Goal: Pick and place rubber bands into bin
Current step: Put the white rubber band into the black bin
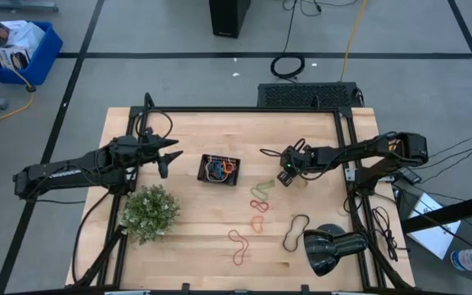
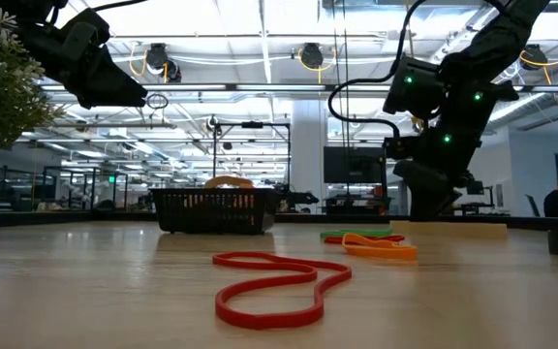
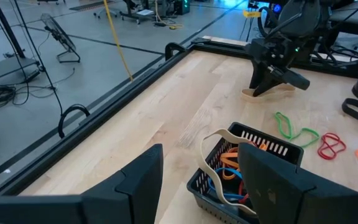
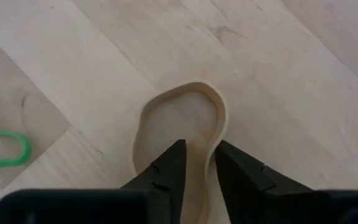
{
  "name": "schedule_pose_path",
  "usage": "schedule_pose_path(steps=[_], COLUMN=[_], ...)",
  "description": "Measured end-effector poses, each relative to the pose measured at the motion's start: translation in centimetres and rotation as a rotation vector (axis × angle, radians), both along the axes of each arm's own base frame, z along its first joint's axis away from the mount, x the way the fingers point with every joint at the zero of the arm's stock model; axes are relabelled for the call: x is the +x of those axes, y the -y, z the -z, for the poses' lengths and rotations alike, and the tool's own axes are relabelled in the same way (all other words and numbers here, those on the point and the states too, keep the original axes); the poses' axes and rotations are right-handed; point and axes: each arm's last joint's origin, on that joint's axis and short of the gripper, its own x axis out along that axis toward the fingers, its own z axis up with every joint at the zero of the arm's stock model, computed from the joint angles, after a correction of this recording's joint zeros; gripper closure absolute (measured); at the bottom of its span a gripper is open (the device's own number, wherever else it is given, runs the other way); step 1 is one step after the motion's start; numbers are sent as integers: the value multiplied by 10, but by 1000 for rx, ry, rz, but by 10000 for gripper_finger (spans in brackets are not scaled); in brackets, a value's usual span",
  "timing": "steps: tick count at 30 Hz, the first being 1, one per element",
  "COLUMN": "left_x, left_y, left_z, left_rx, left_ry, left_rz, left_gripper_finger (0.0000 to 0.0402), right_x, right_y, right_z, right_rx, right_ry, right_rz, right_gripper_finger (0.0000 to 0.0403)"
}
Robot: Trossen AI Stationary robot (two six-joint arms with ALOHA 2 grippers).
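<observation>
Right gripper, well right of the bin, nips 1 tan band; squeeze fully before lifting. Left gripper waits spread.

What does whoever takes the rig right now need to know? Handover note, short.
Right gripper: down at the table, fingers straddling one side of a tan rubber band, closing; grip not confirmed.
Left gripper: open, empty, hovering just left of the bin.
Done: the bin already holds several bands (orange, blue, tan visible in the left wrist view).
Left on the table: green band, red band, orange band, black band, long red band, plus the tan one under the right gripper.
Next, probably: finish the pinch, lift, carry to the bin.
</observation>
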Motion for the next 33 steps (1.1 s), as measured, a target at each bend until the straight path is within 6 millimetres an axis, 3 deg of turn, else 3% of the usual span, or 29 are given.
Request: schedule_pose_path(steps=[7, 21, 27, 33], left_x=[0, 0, 0, 0], left_y=[0, 0, 0, 0], left_z=[0, 0, 0, 0], left_rx=[-1, -3, -2, -1], left_ry=[0, 2, 2, 2], left_rz=[0, 0, 0, -1], left_gripper_finger=[185, 185, 185, 185], right_x=[3, 19, 28, 33], right_y=[1, 0, 1, 2], right_z=[-1, -12, -37, -75], right_rx=[-27, -89, -161, -312], right_ry=[22, 176, 304, 523], right_rz=[-47, -118, -175, -261], right_gripper_finger=[395, 401, 401, 402])
